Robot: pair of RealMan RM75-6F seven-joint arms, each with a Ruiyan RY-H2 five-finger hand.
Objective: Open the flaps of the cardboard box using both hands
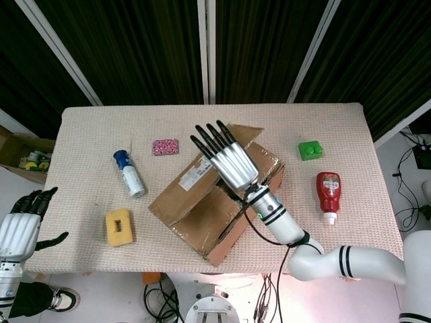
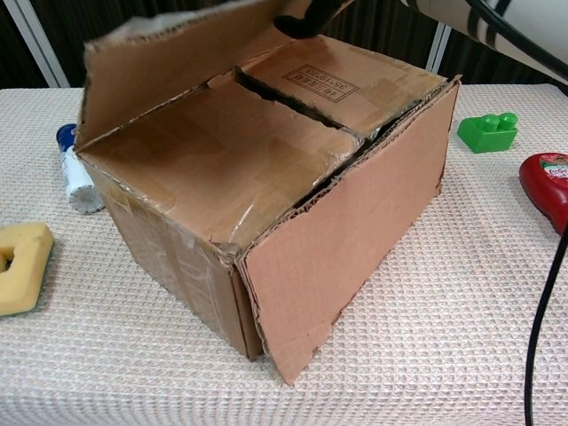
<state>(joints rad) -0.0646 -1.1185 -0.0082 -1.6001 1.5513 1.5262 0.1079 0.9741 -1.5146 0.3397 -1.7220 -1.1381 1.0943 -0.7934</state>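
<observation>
The right robot hand (image 1: 227, 160) is stretched flat over the brown cardboard box (image 1: 215, 198), fingers (image 1: 205, 137) straight and fanned apart, closed on nothing; its thumb presses under the edge of the long top flap (image 2: 169, 71), which stands lifted and tilted back. The left robot hand (image 1: 19, 225) hangs off the bench's near left corner, well away from the box, open and holding nothing, thumb stuck out to the side.

The beige woven-cloth bench (image 1: 94, 141) carries everything. The box sits directly beneath the right robot hand, turned at an angle. Under the raised flap, two inner flaps (image 2: 266, 133) lie flat and shut with a dark gap between them, and the near side flap (image 2: 355, 222) stands upright against the box's front.

To the right of the right robot hand lies a red ketchup bottle (image 1: 328, 193), and beyond it a green plastic block (image 1: 310, 149). To its left lie a white spray bottle with a blue cap (image 1: 129, 174), a yellow sponge with a hole (image 1: 119, 227) nearer the left robot hand, and a small pink patterned packet (image 1: 166, 147).
</observation>
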